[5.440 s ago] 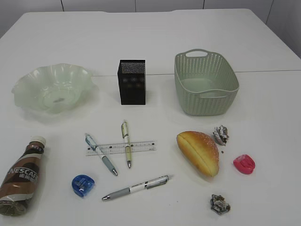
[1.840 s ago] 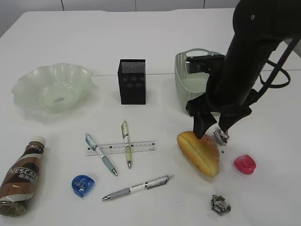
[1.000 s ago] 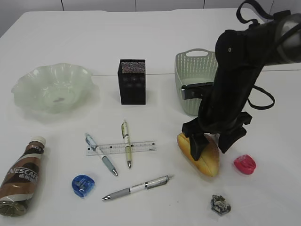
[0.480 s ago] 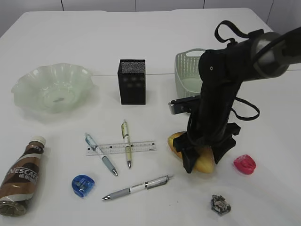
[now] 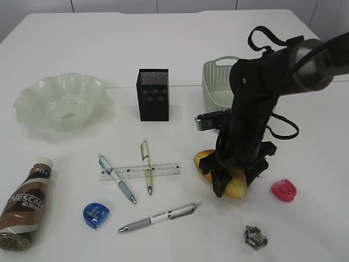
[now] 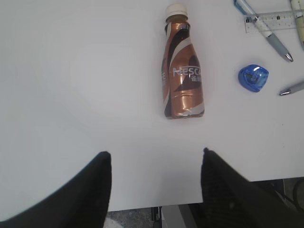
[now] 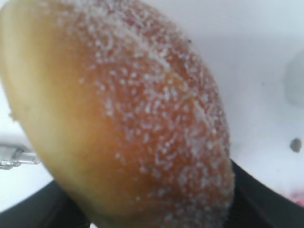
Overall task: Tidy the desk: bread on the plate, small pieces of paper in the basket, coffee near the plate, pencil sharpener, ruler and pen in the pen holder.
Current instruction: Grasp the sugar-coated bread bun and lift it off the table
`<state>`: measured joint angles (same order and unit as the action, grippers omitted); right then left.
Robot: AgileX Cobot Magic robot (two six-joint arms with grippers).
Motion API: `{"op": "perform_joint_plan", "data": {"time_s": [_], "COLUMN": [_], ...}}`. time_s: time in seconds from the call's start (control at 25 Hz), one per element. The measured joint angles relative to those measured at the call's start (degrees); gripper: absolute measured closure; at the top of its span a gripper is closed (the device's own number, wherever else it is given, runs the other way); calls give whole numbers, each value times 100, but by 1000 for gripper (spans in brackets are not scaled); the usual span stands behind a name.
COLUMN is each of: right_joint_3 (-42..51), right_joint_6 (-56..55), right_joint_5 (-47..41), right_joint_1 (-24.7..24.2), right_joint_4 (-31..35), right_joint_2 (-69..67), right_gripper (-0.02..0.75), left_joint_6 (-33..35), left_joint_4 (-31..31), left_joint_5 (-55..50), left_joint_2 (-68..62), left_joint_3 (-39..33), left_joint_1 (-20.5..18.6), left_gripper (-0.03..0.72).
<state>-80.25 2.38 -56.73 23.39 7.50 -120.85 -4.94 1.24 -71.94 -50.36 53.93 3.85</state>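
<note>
Between the right jaws, the bread [image 5: 232, 188], on the table [image 5: 305, 218].

A: Back row on the desk [image 5: 180, 49]?
B: Plate [image 5: 61, 101] far left, holder [image 5: 152, 94] mid, basket [image 5: 217, 90] right, arm partly in front of it.
A: Front?
B: Bottle [image 5: 26, 203] lying at left edge, sharpener [image 5: 96, 214] just right of it. Ruler [image 5: 139, 171] w/ two pens [image 5: 117, 179] across it, third pen [image 5: 159, 217] nearer the front. Bread [image 5: 226, 174] right of ruler, right pincer [image 5: 235, 182] straddling it. 2nd sharpener [image 5: 283, 190] right of bread, paper ball [image 5: 255, 237] in front.
</note>
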Motion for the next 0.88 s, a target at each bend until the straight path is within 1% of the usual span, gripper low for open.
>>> {"op": "perform_joint_plan", "data": {"time_s": [0.08, 0.16, 0.28, 0.36, 0.4, 0.56, 0.72, 0.88], "right_joint_3": [0, 0, 0, -11, -11, -11, -23, -23], "right_joint_6": [0, 0, 0, 0, 0, 0, 71, 271], "right_joint_5": [44, 48, 48, 48, 48, 35, -118, -276], "right_joint_1": [0, 0, 0, 0, 0, 0, 0, 0], "right_joint_4": [0, -9, -9, -9, -9, -9, -9, 26], "right_joint_2": [0, 0, 0, 0, 0, 0, 0, 131], "right_gripper": [262, 299, 428, 492, 512, 533, 542, 542], "left_joint_6": [0, 0, 0, 0, 0, 0, -64, -87], "left_joint_4": [0, 0, 0, 0, 0, 0, 0, 163], "left_joint_5": [0, 0, 0, 0, 0, 0, 0, 0], "left_joint_2": [0, 0, 0, 0, 0, 0, 0, 0], "left_joint_3": [0, 0, 0, 0, 0, 0, 0, 0], "left_joint_1": [0, 0, 0, 0, 0, 0, 0, 0], "left_gripper": [243, 244, 251, 253, 254, 260, 300, 314]}}
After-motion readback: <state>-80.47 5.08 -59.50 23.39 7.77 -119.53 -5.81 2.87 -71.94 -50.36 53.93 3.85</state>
